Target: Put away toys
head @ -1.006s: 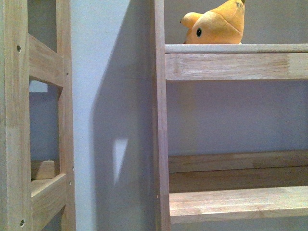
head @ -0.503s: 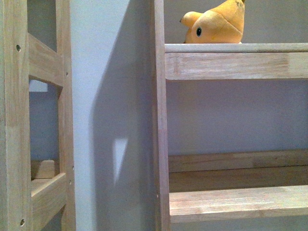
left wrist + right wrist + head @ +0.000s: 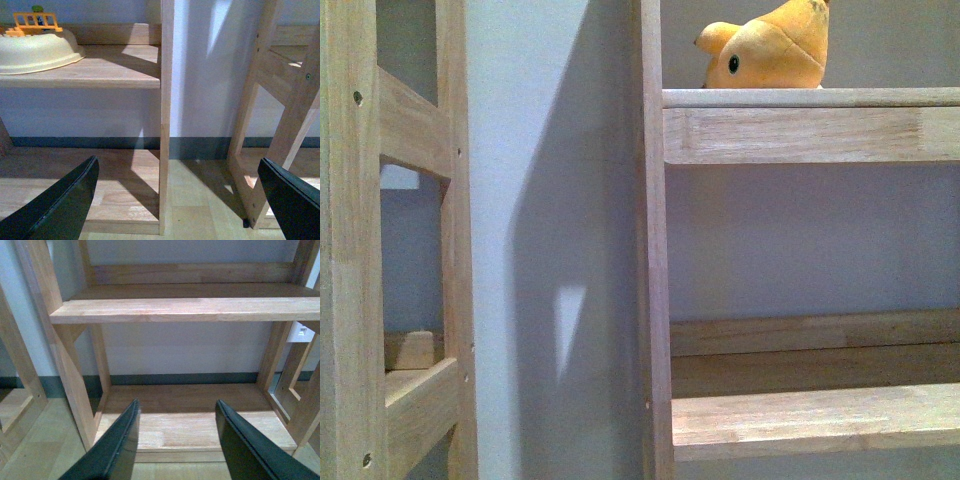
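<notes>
on the upper wooden shelf [image 3: 800, 120] the plush toy [image 3: 770, 50] faces left.

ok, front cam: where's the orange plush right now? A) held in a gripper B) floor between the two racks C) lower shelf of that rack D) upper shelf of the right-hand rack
D. The orange plush sits on the upper shelf of the right-hand rack; both grippers are open and hold nothing.

We see 2 pale wooden shelf units [image 3: 800, 130] standing against a light grey wall [image 3: 550, 200], with a dark baseboard [image 3: 200, 147] above a wood floor [image 3: 195, 200]. Angled light casts sharp shadows.
</notes>
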